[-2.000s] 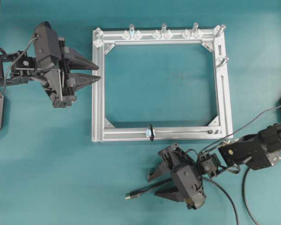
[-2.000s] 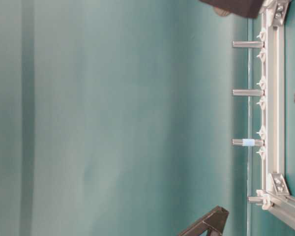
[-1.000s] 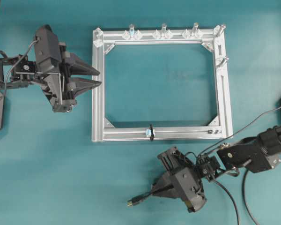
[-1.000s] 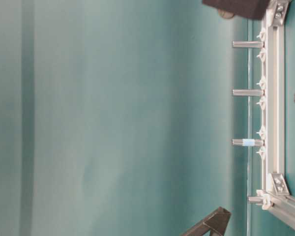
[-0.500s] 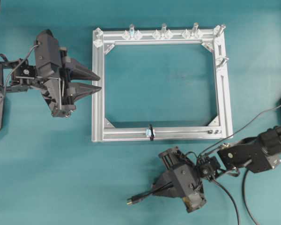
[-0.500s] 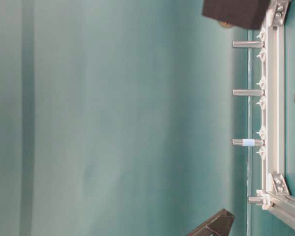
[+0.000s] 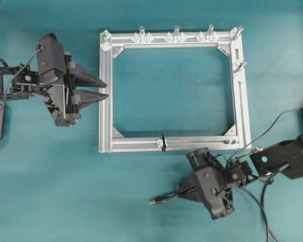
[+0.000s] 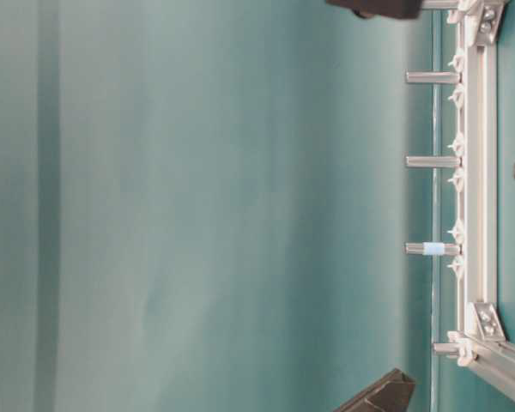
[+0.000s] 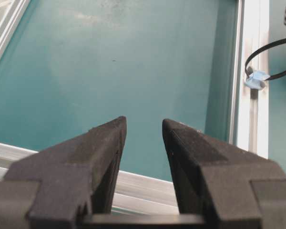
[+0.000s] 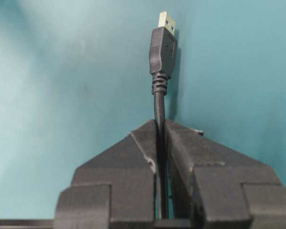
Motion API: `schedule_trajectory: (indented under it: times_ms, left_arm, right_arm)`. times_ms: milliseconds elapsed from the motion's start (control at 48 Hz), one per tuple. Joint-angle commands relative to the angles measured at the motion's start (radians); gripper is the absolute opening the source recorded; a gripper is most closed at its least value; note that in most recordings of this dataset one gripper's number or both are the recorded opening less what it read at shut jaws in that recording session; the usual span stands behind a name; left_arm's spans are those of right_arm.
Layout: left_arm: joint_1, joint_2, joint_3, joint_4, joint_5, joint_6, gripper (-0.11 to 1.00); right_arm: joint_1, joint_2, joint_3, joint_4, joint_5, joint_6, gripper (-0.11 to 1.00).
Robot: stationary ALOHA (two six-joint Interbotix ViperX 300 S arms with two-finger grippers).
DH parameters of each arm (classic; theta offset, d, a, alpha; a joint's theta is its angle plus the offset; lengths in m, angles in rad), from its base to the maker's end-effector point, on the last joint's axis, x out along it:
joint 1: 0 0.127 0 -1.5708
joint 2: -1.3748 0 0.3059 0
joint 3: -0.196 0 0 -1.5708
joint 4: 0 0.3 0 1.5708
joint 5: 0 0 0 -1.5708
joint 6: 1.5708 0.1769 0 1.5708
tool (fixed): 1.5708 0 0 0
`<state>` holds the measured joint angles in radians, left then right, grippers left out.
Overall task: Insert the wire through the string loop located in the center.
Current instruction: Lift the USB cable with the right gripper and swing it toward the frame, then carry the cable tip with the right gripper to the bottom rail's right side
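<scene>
Right hand (image 7: 184,192) clenched on the USB cable (image 10: 162,52); plug well short of the string loop (image 7: 162,141). Threading not begun. Left hand (image 7: 102,88) parted, empty.

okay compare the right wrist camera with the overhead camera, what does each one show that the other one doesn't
Only the right wrist view shows up close the plug's metal tip and the fingers pinching the wire just behind the plug. Only the overhead view shows the aluminium frame, the string loop on its near rail, and the left gripper, open, at the frame's left side. Both show the right gripper shut on the wire over the teal table.
</scene>
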<state>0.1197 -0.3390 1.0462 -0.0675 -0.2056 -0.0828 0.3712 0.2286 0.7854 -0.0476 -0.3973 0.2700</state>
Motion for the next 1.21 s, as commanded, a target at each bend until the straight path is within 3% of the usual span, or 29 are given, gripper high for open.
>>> schedule_trajectory:
  times_ms: [0,750,1187]
  left_arm:
    - [-0.003,-0.006,-0.009,0.003,-0.005,0.002,0.39]
    - [-0.035,-0.006,-0.008,0.005,-0.005,0.002,0.39]
    - [-0.046,-0.012,-0.008,0.005,-0.005,0.002,0.39]
  right_arm:
    - [0.005,-0.057,0.003,0.009,0.023,0.0,0.07]
    - [0.003,-0.256,0.064,0.009,0.239,0.0,0.07]
    - [-0.083,-0.374,0.143,0.017,0.273,0.0,0.07]
